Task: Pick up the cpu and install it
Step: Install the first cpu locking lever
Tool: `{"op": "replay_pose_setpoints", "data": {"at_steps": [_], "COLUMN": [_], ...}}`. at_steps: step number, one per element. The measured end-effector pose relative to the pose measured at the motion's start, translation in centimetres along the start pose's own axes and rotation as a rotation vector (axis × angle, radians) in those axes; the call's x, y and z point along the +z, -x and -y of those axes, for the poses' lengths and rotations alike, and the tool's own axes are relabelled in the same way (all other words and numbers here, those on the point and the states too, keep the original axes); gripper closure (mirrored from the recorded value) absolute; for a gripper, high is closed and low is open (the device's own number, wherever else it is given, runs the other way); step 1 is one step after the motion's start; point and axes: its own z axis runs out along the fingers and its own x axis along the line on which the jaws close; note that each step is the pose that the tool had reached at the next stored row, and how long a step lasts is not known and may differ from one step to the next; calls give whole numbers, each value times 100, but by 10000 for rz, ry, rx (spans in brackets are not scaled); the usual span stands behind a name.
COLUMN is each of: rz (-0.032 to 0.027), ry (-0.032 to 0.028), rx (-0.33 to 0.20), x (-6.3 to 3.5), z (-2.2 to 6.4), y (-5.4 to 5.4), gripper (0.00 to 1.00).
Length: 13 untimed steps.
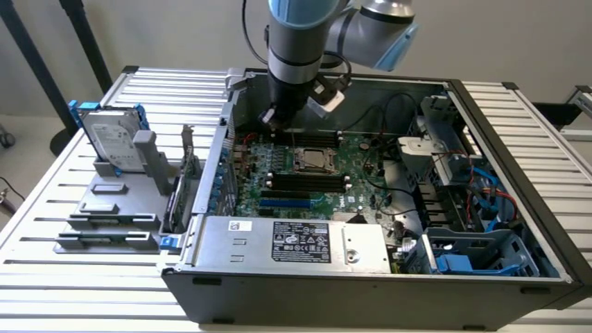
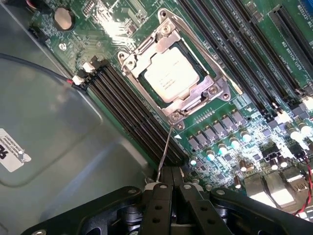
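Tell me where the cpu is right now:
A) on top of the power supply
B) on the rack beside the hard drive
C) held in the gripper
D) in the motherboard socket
D: the cpu lies flat within the metal socket frame on the motherboard, apart from the gripper.

- Label (image 1: 301, 242), power supply top: white print and marks on black, none legible.
- Sticker (image 1: 240, 225), power supply corner: code, unreadable.
- cpu (image 2: 171, 76) top: faint print, unreadable.
- Case sticker (image 2: 11, 152): black letters, cut off.
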Motion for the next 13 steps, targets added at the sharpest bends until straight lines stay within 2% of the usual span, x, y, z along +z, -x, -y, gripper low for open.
{"op": "replay_pose_setpoints", "data": {"at_steps": [9, 11, 13], "rz": [-372, -432, -465], "ry": [457, 530, 570], "rx": [-108, -109, -88], "x": [-1, 2, 11], "z": [0, 0, -4], "y": [-1, 0, 2], "gripper": [89, 89, 89]}}
